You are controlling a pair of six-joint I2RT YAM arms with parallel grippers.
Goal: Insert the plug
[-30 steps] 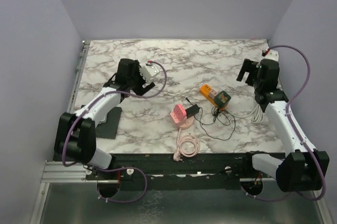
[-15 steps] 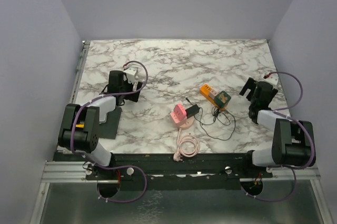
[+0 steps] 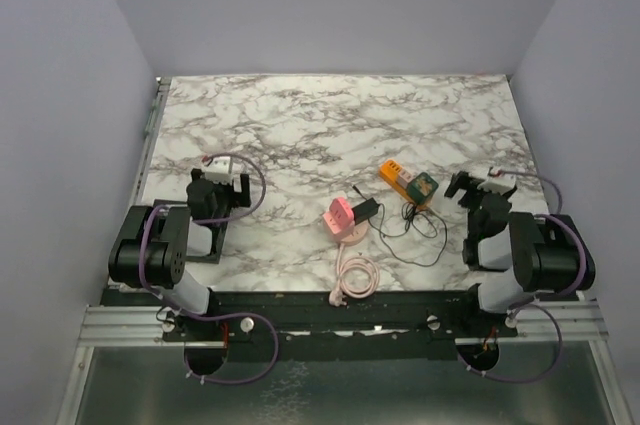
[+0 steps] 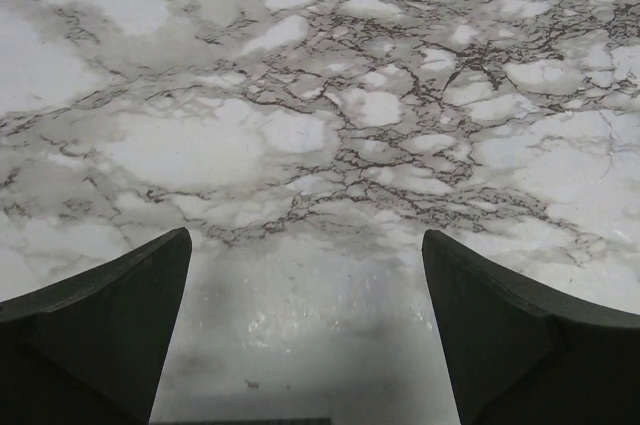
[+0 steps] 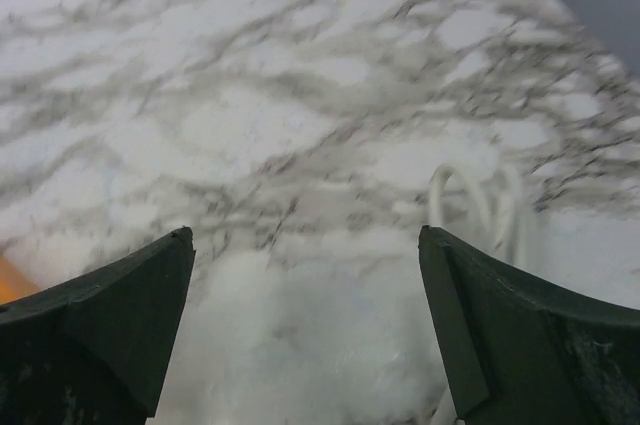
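A pink socket block (image 3: 339, 217) lies at the table's middle, its pink cord coiled (image 3: 356, 275) toward the near edge. A black plug (image 3: 366, 209) rests against the block's right side, its thin black cable (image 3: 418, 232) looping to the right. My left gripper (image 3: 232, 193) (image 4: 305, 235) is folded back low at the near left, open, with only marble between its fingers. Folded back at the near right, my right gripper (image 3: 465, 185) (image 5: 307, 232) is open too and holds nothing. Both stand well apart from the plug and block.
An orange and green box (image 3: 408, 180) sits right of the plug. A white cable (image 5: 480, 207) lies just ahead of my right fingers. A black plate (image 3: 205, 240) lies under the left arm. Walls close in the table on three sides.
Both arms have pulled back from the far half of the table and folded down near their bases. Both grippers stayed open. The plug and socket block have not moved.
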